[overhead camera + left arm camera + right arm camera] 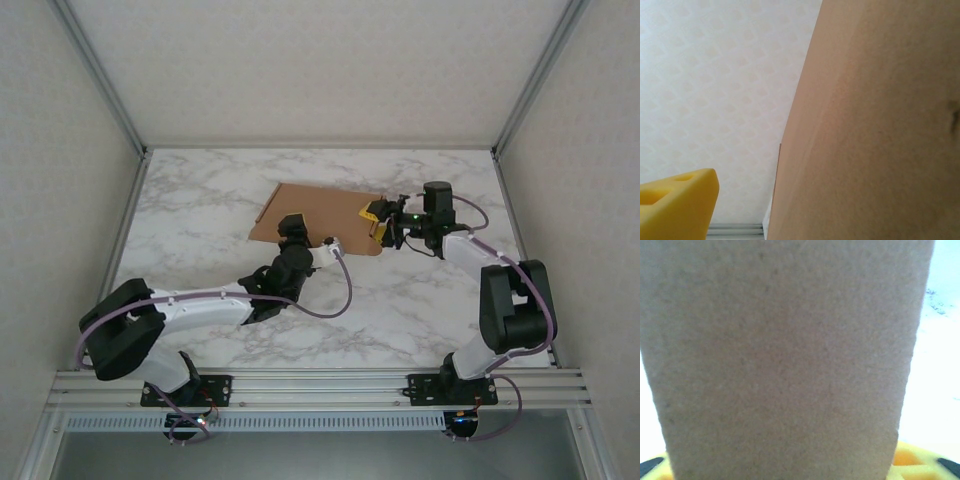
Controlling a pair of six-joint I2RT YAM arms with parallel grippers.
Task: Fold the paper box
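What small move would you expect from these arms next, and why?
Probably the left end effector should close on the edge of the paper box beside it. Its yellow finger stands apart from the cardboard, so it grips nothing there, while the right end effector sits at the box's right edge.

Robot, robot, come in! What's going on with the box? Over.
Left gripper open at near edge of paper box. Right gripper at its right edge, grip unclear. Box partly folded, side walls turned up. Nothing in the way.
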